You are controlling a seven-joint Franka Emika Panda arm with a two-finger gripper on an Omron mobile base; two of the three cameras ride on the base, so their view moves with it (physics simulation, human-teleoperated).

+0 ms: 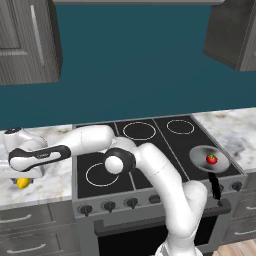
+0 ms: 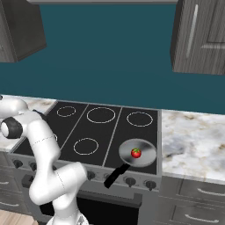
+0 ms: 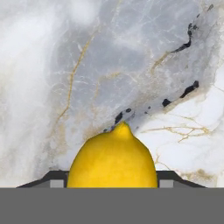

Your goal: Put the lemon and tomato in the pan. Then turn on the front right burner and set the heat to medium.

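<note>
Gripper over the small bright yellow oval lemon (image 3: 112, 157) on the marble counter, left of the stove.

The lemon lies on the white and grey veined marble counter (image 1: 50, 182), and the two-finger gripper (image 1: 21, 181) stands right above it, with one dark fingertip at each side of the fruit. I cannot tell if the fingertips already press the skin or only frame it, because the lower part of the lemon and the tips are cut off in the hand view. A good grip needs the fingertips at the widest part of the fruit, otherwise the round skin may slip out. The small round glossy red tomato (image 2: 136, 153) already sits in the shallow round grey metal pan (image 2: 147, 147) on the front right burner.
</note>
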